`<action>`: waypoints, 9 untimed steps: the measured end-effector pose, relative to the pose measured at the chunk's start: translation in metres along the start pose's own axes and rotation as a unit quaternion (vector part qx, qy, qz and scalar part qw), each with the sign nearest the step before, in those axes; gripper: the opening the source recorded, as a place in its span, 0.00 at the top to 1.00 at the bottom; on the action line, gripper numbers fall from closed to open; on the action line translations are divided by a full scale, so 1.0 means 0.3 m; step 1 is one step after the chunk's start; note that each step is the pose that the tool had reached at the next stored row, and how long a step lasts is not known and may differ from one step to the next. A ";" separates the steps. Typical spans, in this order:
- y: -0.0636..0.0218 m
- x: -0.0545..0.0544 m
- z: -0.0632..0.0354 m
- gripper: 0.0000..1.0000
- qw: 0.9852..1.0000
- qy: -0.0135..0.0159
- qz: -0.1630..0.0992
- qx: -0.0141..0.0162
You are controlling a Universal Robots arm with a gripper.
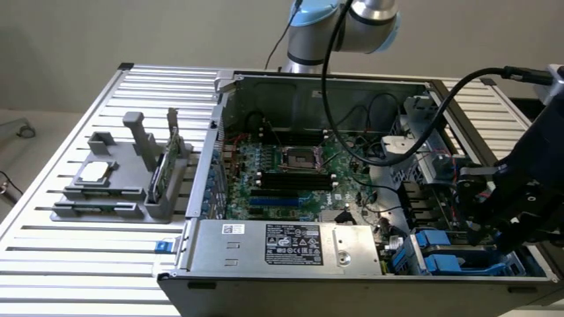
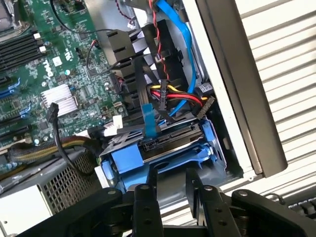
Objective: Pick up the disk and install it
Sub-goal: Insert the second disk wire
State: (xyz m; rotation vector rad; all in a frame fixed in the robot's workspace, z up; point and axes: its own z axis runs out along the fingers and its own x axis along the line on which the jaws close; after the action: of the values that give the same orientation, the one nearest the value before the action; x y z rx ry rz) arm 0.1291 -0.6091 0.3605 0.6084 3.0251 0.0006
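Where the case comes to its front corner on the exterior view's right, the disk stands on edge in its blue carrier, with cables bunched just beyond it. The gripper sits at the carrier's outer edge, facing into the case. Whether it clamps that edge or stands loose, I cannot tell.

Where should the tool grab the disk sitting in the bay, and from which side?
Probably the blue carrier along its exposed edge, coming down through the open side of the case. The disk sits sunk in its bay; cables crowd the connector end.
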 end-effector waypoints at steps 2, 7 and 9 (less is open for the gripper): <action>0.000 0.000 0.007 0.63 1.000 0.001 0.013 -0.002; 0.001 -0.002 0.016 0.63 0.999 0.004 0.040 -0.009; 0.001 -0.003 0.018 0.63 0.999 0.006 0.048 -0.012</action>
State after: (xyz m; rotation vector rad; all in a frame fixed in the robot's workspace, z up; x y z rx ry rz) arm 0.1304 -0.6091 0.3553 0.7545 2.9986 0.0453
